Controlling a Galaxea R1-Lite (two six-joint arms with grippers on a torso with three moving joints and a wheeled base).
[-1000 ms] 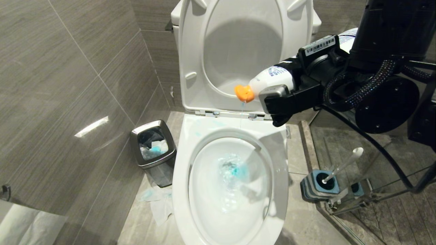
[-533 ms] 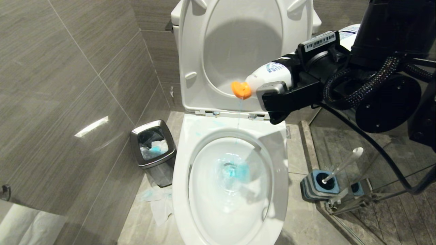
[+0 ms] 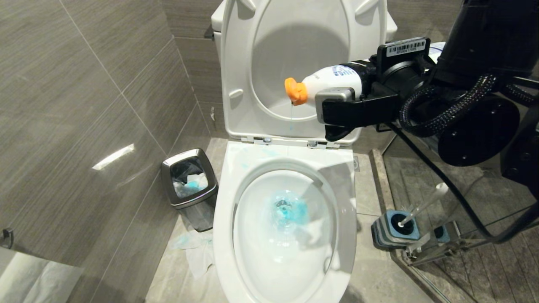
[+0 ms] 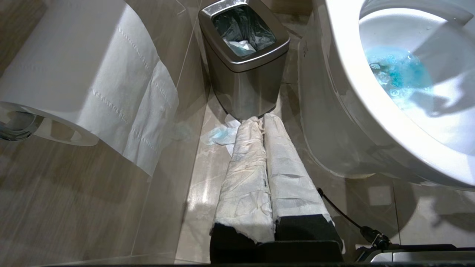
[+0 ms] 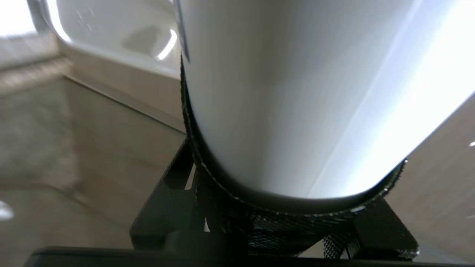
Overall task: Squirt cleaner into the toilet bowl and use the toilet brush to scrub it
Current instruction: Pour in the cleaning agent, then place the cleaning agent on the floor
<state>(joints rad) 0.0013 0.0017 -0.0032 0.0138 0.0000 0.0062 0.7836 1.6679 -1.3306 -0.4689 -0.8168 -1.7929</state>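
**Cleaner bottle being held over the bowl**

A white bottle (image 3: 332, 80) with an orange nozzle is being gripped by the right gripper (image 3: 343, 101) above the toilet bowl (image 3: 349, 219); blue cleaner (image 3: 290, 210) is pooling in its water. The left gripper (image 4: 267, 174) is being kept closed, paper-wrapped, low beside the bowl. The toilet brush (image 3: 425, 202) is being left in its holder (image 3: 393, 229).

Aqua cleaner (image 3: 290, 210) pooled in open toilet bowl (image 3: 223, 235), toilet brush (image 3: 425, 203) in holder

Head view down on toilet bowl (image 3: 286, 269), left wrist low beside
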